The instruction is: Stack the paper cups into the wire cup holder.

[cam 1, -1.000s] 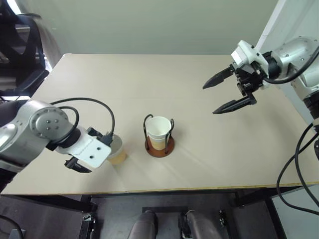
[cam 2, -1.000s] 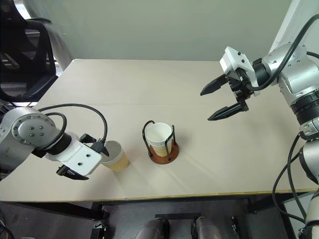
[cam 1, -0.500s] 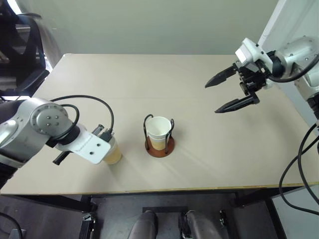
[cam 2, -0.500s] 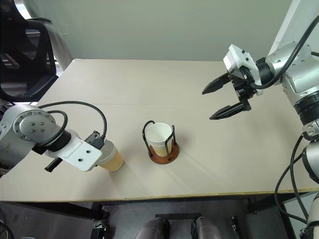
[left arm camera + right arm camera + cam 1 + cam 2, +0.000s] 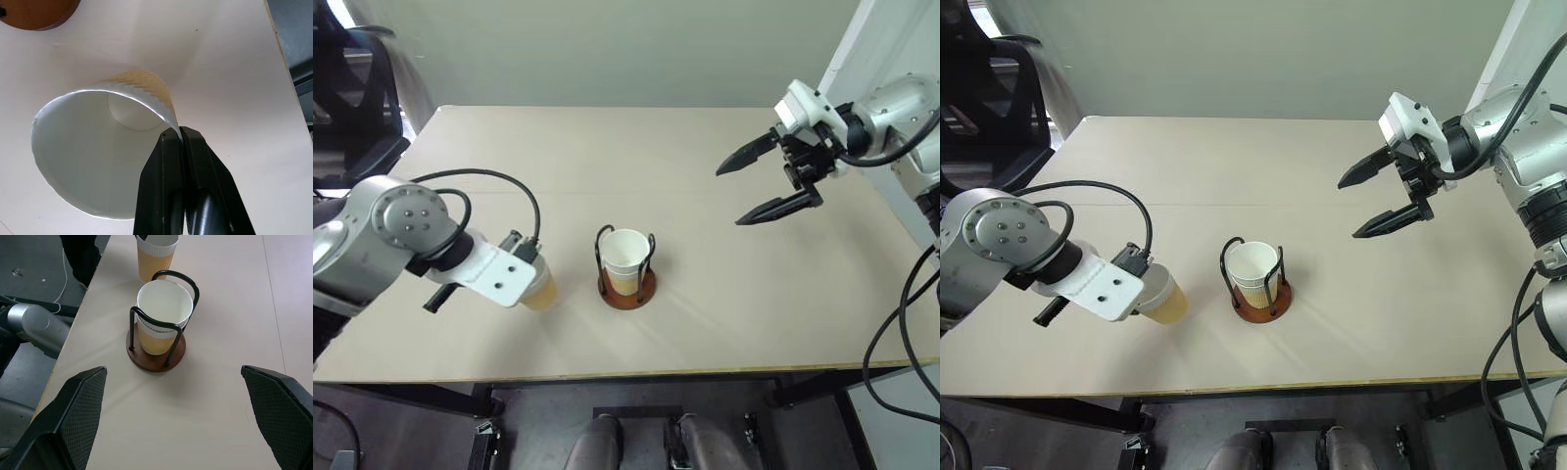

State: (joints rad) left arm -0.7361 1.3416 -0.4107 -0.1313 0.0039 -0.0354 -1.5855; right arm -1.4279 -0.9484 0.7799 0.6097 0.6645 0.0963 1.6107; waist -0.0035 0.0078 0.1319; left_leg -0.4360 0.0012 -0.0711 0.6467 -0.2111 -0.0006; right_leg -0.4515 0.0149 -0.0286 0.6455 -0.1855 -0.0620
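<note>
Left gripper (image 5: 182,142) clenched on the rim wall of a loose paper cup (image 5: 1163,297), one finger inside and one outside, near the table's (image 5: 607,157) front edge and just left of the wire cup holder (image 5: 626,286). In the holder, upright between the two wire loops, nested paper cups (image 5: 163,313). Right gripper (image 5: 766,183) released, fingers wide apart, above the table's right side, well apart from the holder.

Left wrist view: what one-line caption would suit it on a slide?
The left tool pinches the wall of a paper cup on the pale table.
</note>
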